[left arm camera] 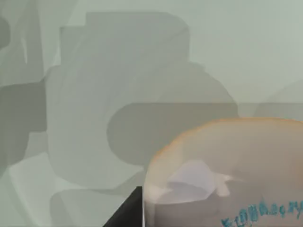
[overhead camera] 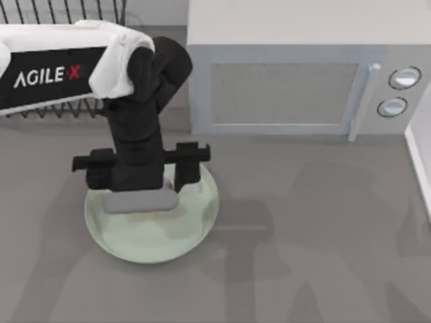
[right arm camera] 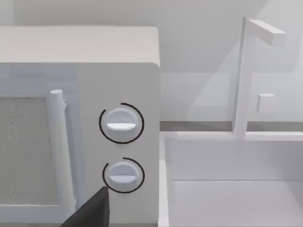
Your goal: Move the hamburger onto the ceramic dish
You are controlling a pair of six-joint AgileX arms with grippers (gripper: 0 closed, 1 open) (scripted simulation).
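My left gripper [overhead camera: 143, 202] points straight down over the ceramic dish [overhead camera: 199, 225], a round pale mint-green plate at the table's front left. In the left wrist view the hamburger [left arm camera: 227, 156] is a tan bun very close to the camera, with the dish's green surface [left arm camera: 236, 47] behind it. A dark fingertip [left arm camera: 125, 213] sits against the bun's side, so the gripper appears shut on the hamburger just above the plate. My right gripper is parked near the microwave, and one dark fingertip [right arm camera: 94, 208] of it is visible.
A white microwave [overhead camera: 283, 87] stands just behind the dish, with its handle and two knobs [right arm camera: 121, 124] at the right end. A black wire rack [overhead camera: 60, 13] is at the back left. A white sink [right arm camera: 227, 189] with a tap [right arm camera: 246, 75] lies right of the microwave.
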